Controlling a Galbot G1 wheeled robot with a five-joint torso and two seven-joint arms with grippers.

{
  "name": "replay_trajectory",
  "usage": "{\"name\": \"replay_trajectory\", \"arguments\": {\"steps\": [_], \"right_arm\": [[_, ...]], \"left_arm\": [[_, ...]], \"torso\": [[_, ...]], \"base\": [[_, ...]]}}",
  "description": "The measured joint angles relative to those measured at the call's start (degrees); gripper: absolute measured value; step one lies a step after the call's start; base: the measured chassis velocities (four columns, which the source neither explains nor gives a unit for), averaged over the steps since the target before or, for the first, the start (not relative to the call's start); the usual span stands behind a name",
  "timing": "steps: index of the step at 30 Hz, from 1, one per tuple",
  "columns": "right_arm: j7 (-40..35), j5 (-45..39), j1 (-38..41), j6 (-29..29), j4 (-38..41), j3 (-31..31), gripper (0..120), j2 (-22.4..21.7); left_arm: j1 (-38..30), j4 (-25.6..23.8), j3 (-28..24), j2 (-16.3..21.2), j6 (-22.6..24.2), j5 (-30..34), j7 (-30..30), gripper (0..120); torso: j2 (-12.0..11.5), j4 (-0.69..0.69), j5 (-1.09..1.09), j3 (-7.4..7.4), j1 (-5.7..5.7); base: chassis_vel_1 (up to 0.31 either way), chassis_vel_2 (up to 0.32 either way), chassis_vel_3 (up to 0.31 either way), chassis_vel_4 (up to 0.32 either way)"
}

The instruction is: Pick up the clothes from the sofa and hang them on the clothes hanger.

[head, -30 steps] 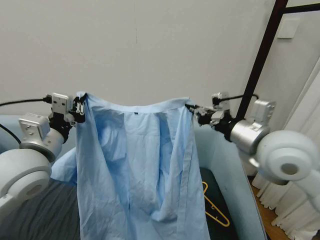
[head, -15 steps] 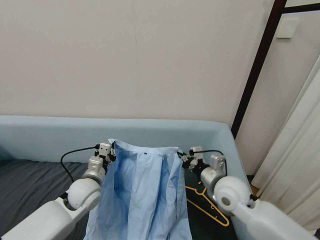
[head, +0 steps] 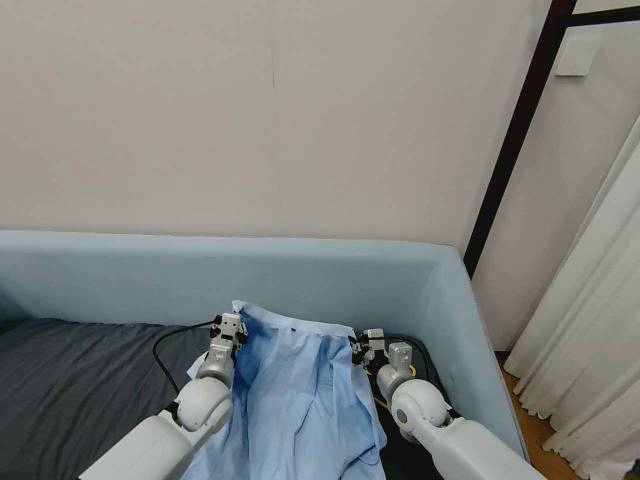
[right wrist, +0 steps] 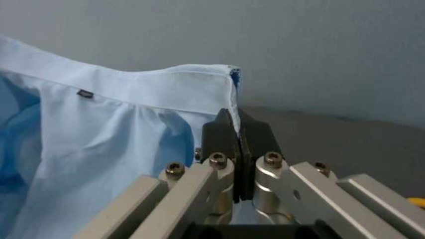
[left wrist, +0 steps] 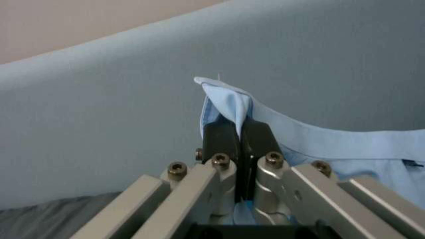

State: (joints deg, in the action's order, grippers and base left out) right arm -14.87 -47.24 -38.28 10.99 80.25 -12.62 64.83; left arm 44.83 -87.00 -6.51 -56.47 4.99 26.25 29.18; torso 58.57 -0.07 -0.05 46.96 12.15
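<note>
Pinching one top corner of the shirt (head: 295,400), the left gripper (head: 233,322) has its black fingers (left wrist: 222,137) pressed together on a fold of blue cloth that sticks up past their tips. The right gripper (head: 358,343) is clamped on the other top corner, its fingers (right wrist: 256,134) closed on the end of the collar band. The collar edge runs slack between the two. The rest of the shirt bunches down between the arms onto the sofa (head: 120,265), over its dark seat (head: 70,380).

The pale blue backrest (head: 300,275) stands just behind both grippers, and the sofa's corner is near the right one. A sliver of yellow (right wrist: 417,201) on the dark seat, seen from the right wrist, is probably the hanger; most of it is out of sight. Behind the sofa are a plain wall (head: 250,110), a dark post (head: 510,140) and a white curtain (head: 590,350).

Half a second ago the grippers were higher and farther apart, and the shirt hung flatter. Now they sit lower and closer together, and the cloth is more crumpled. A second ago the shirt was spread wide before the head camera, though that view has itself shifted since.

Two grippers, both holding; one shirt; one sofa; one likely hanger.
</note>
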Motion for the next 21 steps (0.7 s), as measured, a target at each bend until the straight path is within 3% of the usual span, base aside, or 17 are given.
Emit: {"name": "replay_trajectory", "arguments": {"steps": [7,21], "right_arm": [[0.97,-0.13,-0.08,-0.07,1.28,0.09,0,-1.51],[1.39,2.71,-8.69,0.21,7.98,3.17,51,-7.39]], "left_arm": [[0.78,-1.95,0.94,0.3,-1.47,0.3,0.1,0],[3.07,-2.64,0.52,0.49,-2.74,-1.31,-0.47,0]], "torso": [[0.0,0.0,0.01,0.0,0.0],[0.0,0.01,0.0,0.0,-0.01]], "base": [[0.0,0.0,0.0,0.0],[0.0,0.0,0.0,0.0]]}}
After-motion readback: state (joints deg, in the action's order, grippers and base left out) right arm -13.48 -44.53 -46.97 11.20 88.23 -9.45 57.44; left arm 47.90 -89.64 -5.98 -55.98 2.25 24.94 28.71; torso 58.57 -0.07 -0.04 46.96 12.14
